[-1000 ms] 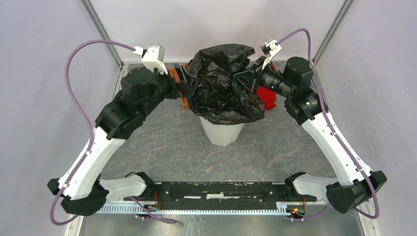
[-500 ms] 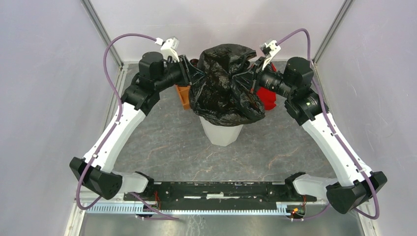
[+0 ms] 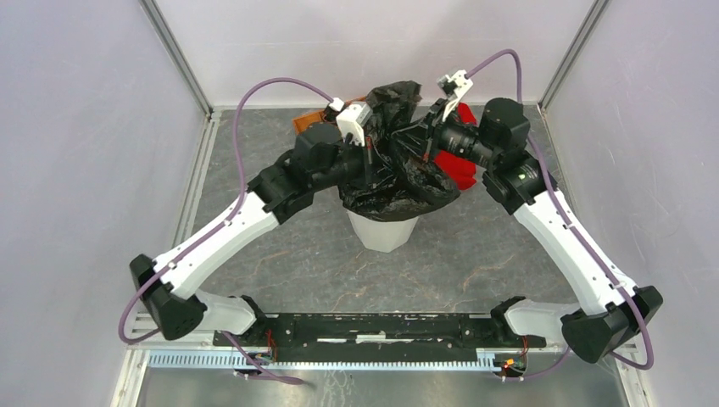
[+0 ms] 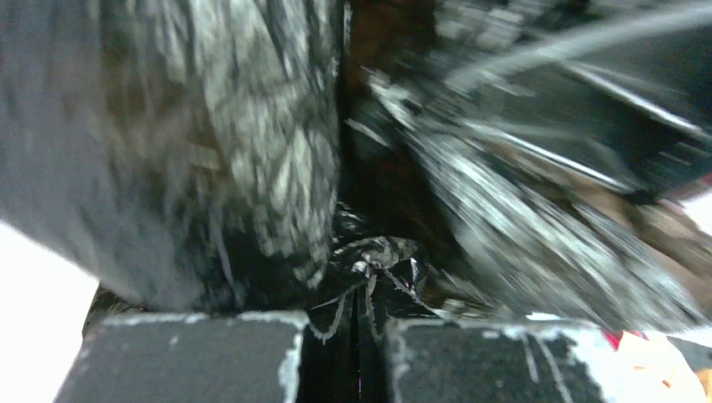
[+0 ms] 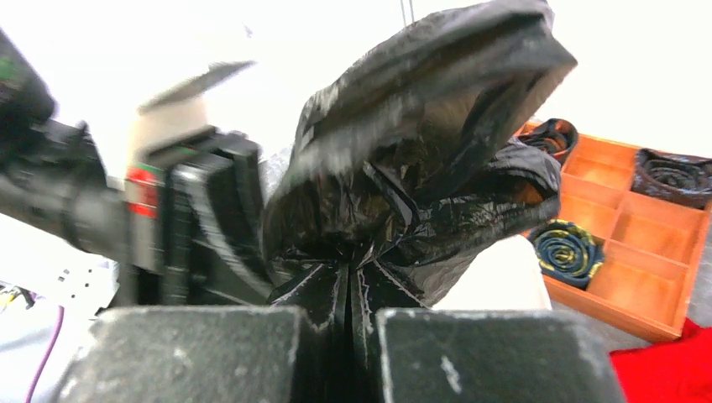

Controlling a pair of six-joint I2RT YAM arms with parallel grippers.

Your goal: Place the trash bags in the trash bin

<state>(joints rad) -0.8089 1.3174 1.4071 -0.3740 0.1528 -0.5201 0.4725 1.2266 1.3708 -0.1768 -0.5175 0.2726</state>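
At the upper centre of the top view, the trash bag [image 3: 398, 174] sits bunched over the mouth of the trash bin [image 3: 383, 231]. It hides the rim, and only the white tapering lower walls show beneath it. The bin stands upright on the grey worktop [image 3: 322, 263], about midway between the two arms.

The left end effector [image 3: 375, 161] reaches in from the lower left of the frame and is buried in the left side of the black plastic. Its wrist view is blurred, but its two fingers [image 4: 201, 357] stand nearly together with a thin fold of the glossy bag [image 4: 386, 260] pinched in the slit between them. It is closed on the bag.

The right end effector [image 3: 421, 140] comes in from the right of the frame at the upper right side of the bag. Its wrist view is sharper. The dark fingers [image 5: 487, 353] are pressed close, a gathered pleat of film is clamped between them, and the rest of the bag [image 5: 420, 151] billows upward above the grip.

Behind the bag at the upper left of the top view, a corner of an orange-brown tray [image 3: 309, 120] shows. The right wrist view finds the tray on its right side, with dark rolled bundles [image 5: 567, 248] lying in separate compartments. A red cloth [image 3: 460, 165] lies on the worktop just right of the bin, under the right wrist.
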